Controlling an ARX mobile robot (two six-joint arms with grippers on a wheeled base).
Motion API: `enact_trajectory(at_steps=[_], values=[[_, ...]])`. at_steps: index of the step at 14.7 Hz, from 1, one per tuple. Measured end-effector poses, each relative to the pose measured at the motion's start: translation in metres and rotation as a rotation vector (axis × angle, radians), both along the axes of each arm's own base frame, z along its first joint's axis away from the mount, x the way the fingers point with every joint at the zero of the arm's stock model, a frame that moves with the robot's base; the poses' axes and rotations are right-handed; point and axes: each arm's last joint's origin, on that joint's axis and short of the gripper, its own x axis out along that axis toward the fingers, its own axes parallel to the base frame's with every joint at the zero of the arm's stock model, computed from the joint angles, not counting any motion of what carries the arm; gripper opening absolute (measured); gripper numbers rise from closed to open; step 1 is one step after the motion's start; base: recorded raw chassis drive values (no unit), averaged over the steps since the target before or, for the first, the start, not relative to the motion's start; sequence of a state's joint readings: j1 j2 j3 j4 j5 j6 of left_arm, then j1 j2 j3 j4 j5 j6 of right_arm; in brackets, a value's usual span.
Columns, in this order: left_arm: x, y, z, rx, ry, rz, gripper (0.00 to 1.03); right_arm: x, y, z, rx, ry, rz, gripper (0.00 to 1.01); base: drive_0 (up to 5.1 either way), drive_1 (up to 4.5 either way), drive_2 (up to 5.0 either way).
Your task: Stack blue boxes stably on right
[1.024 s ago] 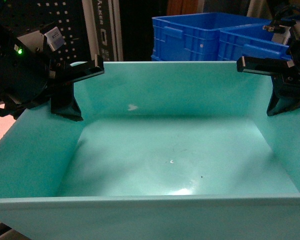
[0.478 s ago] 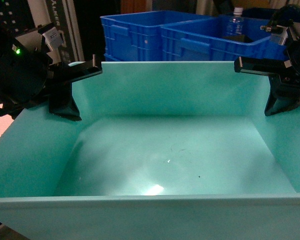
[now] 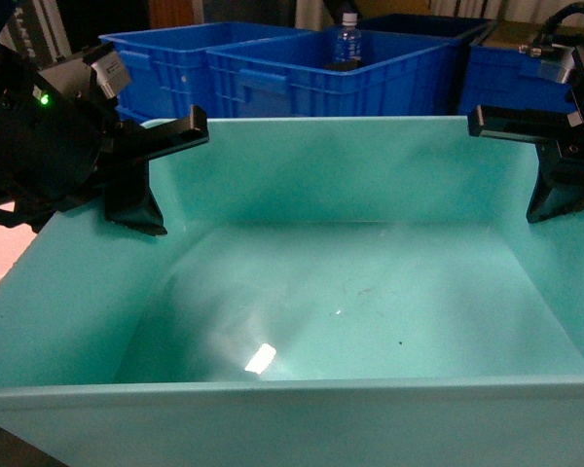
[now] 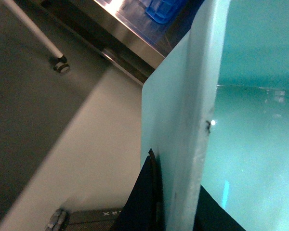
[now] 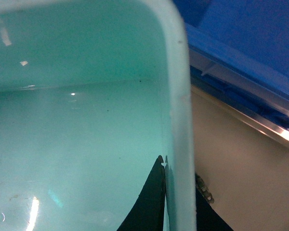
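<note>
A: Where is the turquoise tub [image 3: 350, 292]?

B: It fills most of the head view, close under the camera and held up by both arms. Its inside has only a bright glare spot and a few dark specks on the floor.

A: How is it held?

B: The left gripper [image 3: 141, 170] is clamped over the left wall near the far corner, the right gripper [image 3: 545, 161] over the right wall. The head view shows 1 finger of each inside the tub and the rest outside.

A: Do the wrist cameras add anything?

B: Yes. The left wrist view looks along the tub's rim [image 4: 197, 120] and shows dark fingers [image 4: 144, 197] pressed against both faces of the wall. The right wrist view shows the same pinch on the other wall [image 5: 178, 120], with 1 finger [image 5: 151, 202] inside and 1 outside.

A: And around the tub?

B: The head view shows dark blue crates [image 3: 321, 78] behind it, with a clear bottle [image 3: 346, 39] standing in 1. The wrist views instead show a pale floor [image 4: 86, 159] below and a metal ledge [image 5: 250, 120] under a crate.
</note>
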State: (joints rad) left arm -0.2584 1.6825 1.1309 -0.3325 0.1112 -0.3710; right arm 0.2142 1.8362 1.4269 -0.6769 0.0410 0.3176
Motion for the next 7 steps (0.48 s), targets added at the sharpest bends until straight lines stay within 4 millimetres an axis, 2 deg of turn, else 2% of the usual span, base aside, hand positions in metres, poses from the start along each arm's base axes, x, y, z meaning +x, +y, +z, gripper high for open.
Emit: enact_trajectory(at_steps=[5,7], values=[[0.0003,0.0023,-0.0002,0.001,0.003,0.006,0.07,0.0003,0.0009,-0.0004,0.003,-0.002,0.004,0.02,-1.6,-1.56,-1.6],[-0.0001,0.0022,-0.0004,0.002,0.008,0.006,0.07,-0.0002,0.0008,-0.0003,0.002,0.003,0.003,0.02,-1.6,2.65,-5.8]])
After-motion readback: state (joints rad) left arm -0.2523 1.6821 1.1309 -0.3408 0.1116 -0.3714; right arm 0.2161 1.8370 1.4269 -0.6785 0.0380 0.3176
